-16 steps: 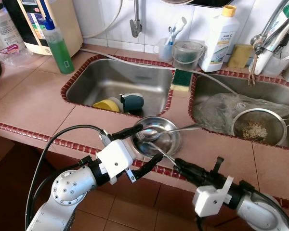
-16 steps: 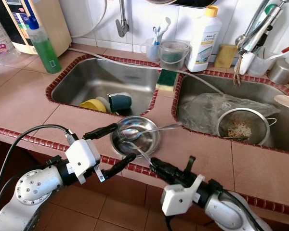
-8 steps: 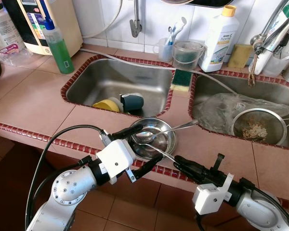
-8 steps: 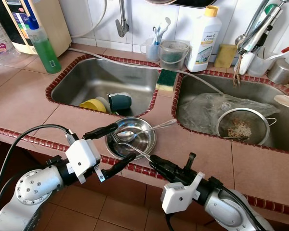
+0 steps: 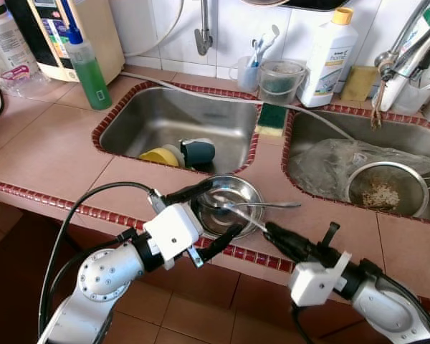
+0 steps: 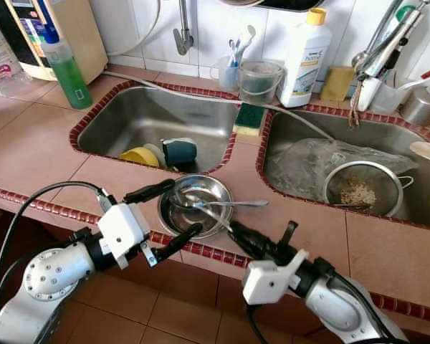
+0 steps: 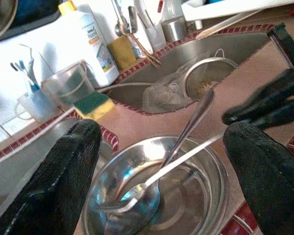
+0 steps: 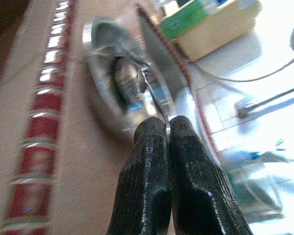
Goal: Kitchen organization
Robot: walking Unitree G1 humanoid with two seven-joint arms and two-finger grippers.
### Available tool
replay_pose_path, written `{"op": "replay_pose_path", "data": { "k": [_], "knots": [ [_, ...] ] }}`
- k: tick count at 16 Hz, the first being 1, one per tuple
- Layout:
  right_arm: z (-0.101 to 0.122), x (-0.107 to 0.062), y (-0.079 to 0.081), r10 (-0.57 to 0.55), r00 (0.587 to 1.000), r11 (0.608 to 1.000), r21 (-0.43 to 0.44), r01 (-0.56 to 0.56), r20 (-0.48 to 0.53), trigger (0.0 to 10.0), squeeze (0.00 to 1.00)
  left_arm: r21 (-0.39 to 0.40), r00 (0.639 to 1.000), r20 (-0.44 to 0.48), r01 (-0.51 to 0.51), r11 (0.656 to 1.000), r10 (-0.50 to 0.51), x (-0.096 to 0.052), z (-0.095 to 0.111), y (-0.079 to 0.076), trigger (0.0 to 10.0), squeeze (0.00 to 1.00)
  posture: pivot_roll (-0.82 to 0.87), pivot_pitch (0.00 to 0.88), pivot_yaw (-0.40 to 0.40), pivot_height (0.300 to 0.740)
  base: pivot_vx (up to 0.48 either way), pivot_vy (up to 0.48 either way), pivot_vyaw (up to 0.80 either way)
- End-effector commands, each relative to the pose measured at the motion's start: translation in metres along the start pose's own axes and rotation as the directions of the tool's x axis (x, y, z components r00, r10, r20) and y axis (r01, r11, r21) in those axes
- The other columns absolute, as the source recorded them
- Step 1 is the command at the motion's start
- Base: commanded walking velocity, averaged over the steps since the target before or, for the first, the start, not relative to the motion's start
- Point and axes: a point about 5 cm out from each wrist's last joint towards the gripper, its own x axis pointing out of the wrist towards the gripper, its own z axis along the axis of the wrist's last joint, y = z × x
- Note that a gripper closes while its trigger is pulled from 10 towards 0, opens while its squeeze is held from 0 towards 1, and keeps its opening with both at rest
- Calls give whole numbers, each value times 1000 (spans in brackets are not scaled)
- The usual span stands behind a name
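A shallow steel bowl sits on the tiled counter near its front edge, between the two sinks. My left gripper is open, with one black finger on each side of the bowl. A spoon lies in the bowl with its handle sticking out to the right. My right gripper is shut on the handle of a fork, whose head rests inside the bowl. The right wrist view has those fingers pinched on the thin handle in front of the bowl.
The left sink holds a yellow bowl and a dark cup. The right sink holds a plastic bag and a strainer. A green soap bottle, a sponge and a white bottle stand behind.
My right gripper has moved forward over the counter edge, shifting the fork sideways in the bowl. The spoon's handle has swung down to lie level. The left gripper stays around the bowl.
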Motion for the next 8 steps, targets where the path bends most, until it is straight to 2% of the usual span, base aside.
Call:
{"op": "replay_pose_path", "data": {
  "k": [1,5,7,8],
  "knots": [
    [0,1,-9,-52,999,999,0,52,1,10000,0,13,1000,-3,6,1000,-6,0,-1,3,10000,0,-191,97,43,740,0,0,0],
    [4,6,-21,-155,988,987,50,154,22,10000,0,25,1000,2,8,1000,-8,1,-1,5,10000,0,-186,87,45,740,0,0,0],
    [1,8,-31,-262,965,958,119,261,-3,10000,0,33,1000,-1,0,999,0,1,-2,8,10000,0,-182,80,45,740,0,0,0],
    [-3,10,-40,-365,929,902,224,368,-58,10000,0,18,1000,4,-23,1000,23,2,-2,12,10000,0,-182,79,45,740,0,0,0]
  ]
}}
